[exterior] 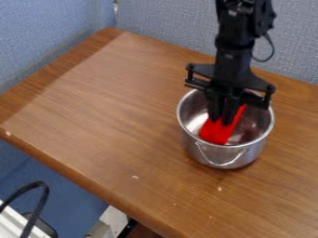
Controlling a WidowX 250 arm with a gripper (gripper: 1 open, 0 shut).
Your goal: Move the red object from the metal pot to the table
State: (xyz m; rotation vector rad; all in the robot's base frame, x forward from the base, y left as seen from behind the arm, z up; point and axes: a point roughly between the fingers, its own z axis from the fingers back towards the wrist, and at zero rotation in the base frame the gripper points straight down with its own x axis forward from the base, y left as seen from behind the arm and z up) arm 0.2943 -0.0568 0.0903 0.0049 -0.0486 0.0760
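Observation:
The metal pot (211,145) stands on the brown table (87,102) at the right. The red object (221,130), a bright red block, hangs tilted over the pot's mouth, its lower end still within the rim. My gripper (230,109) comes down from above and is shut on the block's upper end. The black arm rises straight up out of the top of the view.
The table's rounded front edge runs diagonally from left to bottom right. A blue wall stands behind the table. A black cable loops on the floor at the bottom left.

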